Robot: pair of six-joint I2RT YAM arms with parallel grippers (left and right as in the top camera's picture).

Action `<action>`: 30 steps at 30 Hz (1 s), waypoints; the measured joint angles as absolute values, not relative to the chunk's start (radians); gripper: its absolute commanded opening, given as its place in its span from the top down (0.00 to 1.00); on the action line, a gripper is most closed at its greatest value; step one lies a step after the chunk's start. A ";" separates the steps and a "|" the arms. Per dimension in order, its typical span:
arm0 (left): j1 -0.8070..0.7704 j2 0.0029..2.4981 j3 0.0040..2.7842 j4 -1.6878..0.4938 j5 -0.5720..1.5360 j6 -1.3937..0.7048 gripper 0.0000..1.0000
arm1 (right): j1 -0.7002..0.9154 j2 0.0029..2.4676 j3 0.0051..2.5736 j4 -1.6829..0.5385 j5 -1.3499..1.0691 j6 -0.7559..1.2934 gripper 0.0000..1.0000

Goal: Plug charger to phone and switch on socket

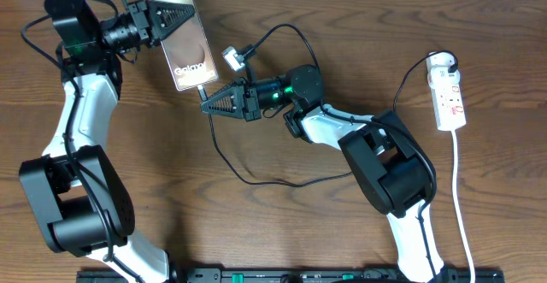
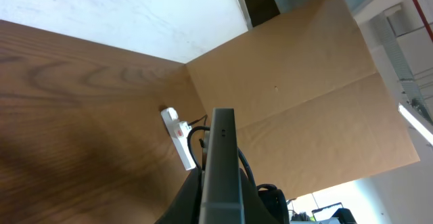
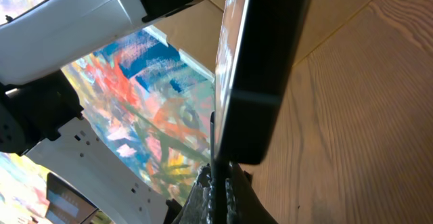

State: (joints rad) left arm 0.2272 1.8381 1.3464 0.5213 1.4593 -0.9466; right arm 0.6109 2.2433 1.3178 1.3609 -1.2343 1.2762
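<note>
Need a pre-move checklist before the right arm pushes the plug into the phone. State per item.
1. Left gripper shut on the phone: ok.
2. Right gripper shut on the charger near its tip: ok.
3. Tip meets the phone's lower edge: ok, per the right wrist view.
4. Tip fully seated in the port: cannot tell.
5. Cable slack: ok, it lies in loose loops on the table.
6. Socket switch state: cannot tell, too small.
</note>
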 measured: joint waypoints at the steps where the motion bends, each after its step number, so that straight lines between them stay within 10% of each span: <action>1: 0.227 1.838 1.346 0.521 1.459 -0.947 0.93 | 0.611 2.243 1.318 1.361 -1.235 1.276 0.99; 30: 0.226 1.838 1.346 0.521 1.448 -0.969 0.93 | 0.611 2.243 1.318 1.364 -1.212 1.306 0.99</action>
